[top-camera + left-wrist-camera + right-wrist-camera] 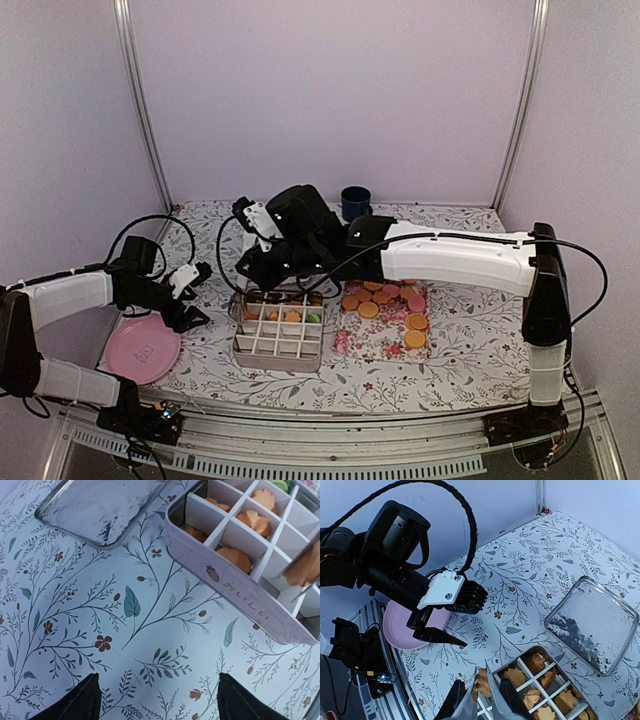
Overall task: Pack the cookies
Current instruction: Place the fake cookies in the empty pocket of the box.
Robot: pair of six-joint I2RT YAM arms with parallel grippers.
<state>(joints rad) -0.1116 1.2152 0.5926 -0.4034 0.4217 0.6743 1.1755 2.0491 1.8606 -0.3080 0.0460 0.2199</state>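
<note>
Several orange-tan and pink cookies [385,300] lie on a floral mat right of the divided box [240,345]. More orange-tan cookies [536,663] and a green one [313,317] sit in the box's compartments [235,559]. My right gripper [481,700] is shut on tongs that hold an orange-tan cookie [483,682] over the box's left corner [496,670]; that cookie also shows in the left wrist view [306,566]. My left gripper [157,700] is open and empty, low over the tablecloth left of the box [225,587]. It also shows in the right wrist view [440,630].
A pink plate [143,350] lies at the near left, beside the left gripper [198,297]. The box's metal lid [592,625] lies behind the box [100,507]. A dark blue cup [355,203] stands at the back. The right arm [450,255] spans the table's middle.
</note>
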